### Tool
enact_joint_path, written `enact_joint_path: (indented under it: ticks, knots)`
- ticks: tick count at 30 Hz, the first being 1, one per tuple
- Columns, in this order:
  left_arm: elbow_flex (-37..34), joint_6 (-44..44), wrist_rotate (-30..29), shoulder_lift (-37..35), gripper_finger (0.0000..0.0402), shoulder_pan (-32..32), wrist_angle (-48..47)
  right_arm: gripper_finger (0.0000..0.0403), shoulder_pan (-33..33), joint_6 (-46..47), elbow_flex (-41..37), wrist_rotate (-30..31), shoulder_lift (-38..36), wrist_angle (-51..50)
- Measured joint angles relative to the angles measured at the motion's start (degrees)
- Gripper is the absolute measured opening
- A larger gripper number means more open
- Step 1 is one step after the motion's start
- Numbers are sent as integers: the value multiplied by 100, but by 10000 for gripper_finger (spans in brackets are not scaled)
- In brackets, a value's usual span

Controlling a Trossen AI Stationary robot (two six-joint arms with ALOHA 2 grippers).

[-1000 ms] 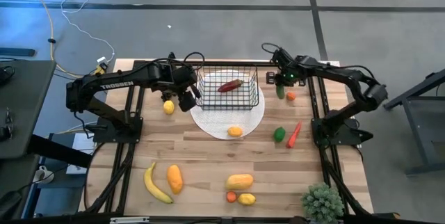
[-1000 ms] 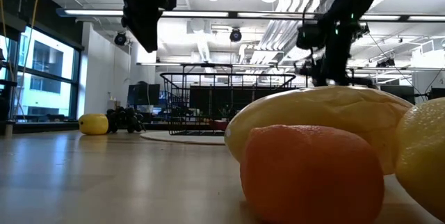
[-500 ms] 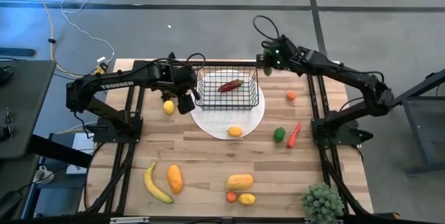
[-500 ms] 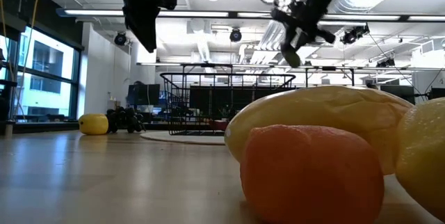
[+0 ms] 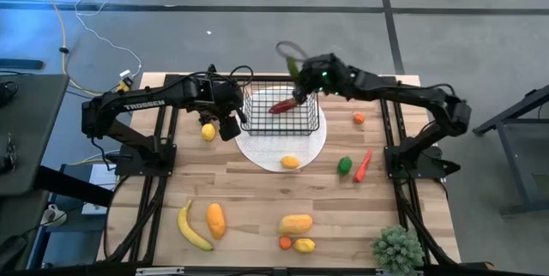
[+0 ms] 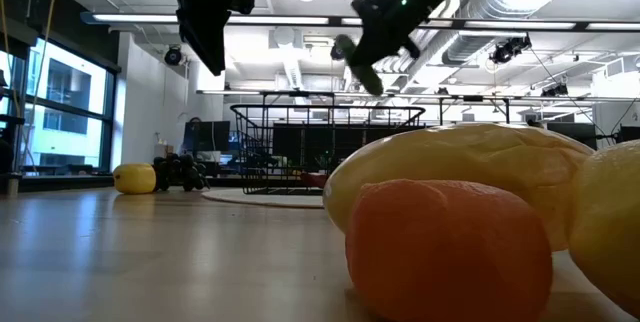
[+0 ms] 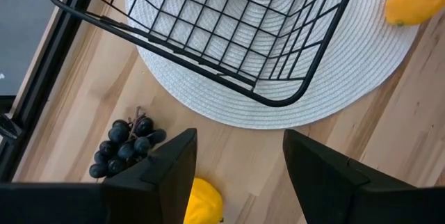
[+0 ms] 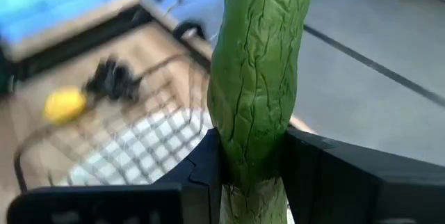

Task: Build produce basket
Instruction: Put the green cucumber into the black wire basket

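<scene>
While gripping cucumber (image 8: 259,78), pincer (image 5: 302,87) over basket (image 5: 280,111)

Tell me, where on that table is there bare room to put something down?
Bare wood lies between the banana and the lemon, and between the white mat and the bottom fruit row. It is crowded around the basket, where the right gripper carries a cucumber.

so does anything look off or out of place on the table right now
Nothing stands out. The basket sits upright on the white mat with a red chili inside, and the right pincer holds a cucumber above it.
</scene>
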Motion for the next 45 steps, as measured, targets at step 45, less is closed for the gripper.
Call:
enact_joint_path:
  ticks: [45]
  knots:
    - [0, -1829, 148, 0, 206, -2, -560, 184, 282, -2145, 498, -179, 1976, 81]
